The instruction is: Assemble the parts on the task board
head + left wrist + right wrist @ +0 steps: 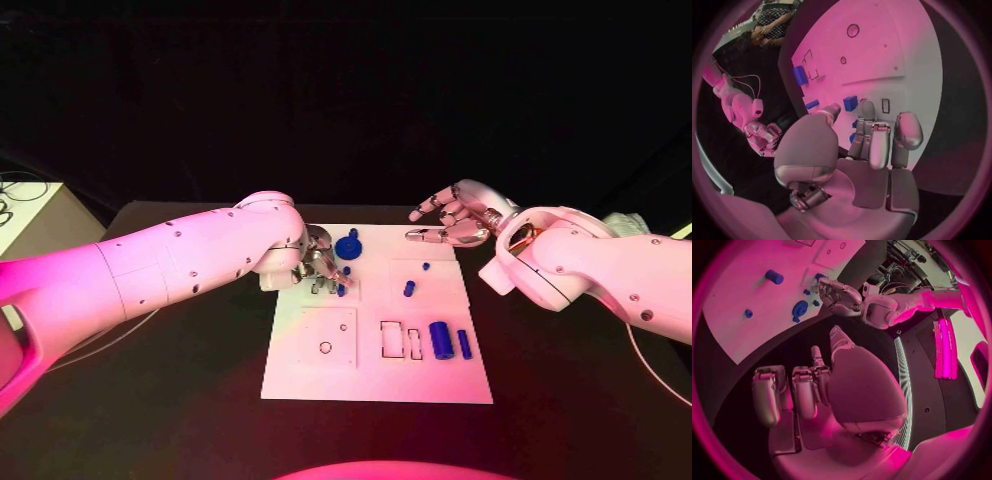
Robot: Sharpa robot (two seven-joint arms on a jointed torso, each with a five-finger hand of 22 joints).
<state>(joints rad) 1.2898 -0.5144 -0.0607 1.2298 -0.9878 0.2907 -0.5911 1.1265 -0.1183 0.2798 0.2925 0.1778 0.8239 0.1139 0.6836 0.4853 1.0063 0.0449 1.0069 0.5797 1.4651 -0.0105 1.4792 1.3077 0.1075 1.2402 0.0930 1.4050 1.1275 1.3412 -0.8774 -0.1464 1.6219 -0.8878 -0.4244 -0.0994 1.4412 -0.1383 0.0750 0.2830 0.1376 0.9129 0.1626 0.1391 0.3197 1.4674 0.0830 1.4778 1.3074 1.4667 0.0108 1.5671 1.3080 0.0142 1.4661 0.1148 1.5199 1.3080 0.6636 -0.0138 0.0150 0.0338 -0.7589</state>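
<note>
A white task board (378, 375) lies flat in the middle of a black counter (173, 400), with two white robot arms reaching over its far end.

The left hand (320, 266) hovers low over the board's far left part, fingers pointing down toward a small cluster of blue parts (340, 287) at its fingertips. From the head view it is unclear whether it holds anything. The left wrist view looks past the palm: the fingers (872, 140) are partly curled and close together over the board, and a square blue part (851, 103) lies just beyond them, not clearly pinched. Whether this hand grips a part cannot be told.

The right hand (459, 217) hangs just off the board's far right corner. The right wrist view shows its fingers (804, 390) loosely bent and apart with nothing in them, above bare counter beside the board.

On the board, a round blue part (349, 246) sits near the far edge beside the left hand. A small blue peg (410, 289) stands near the middle. A blue cylinder (441, 340) and a thin blue bar (464, 344) lie side by side toward the near right, next to rectangular cut-outs (392, 339).
</note>
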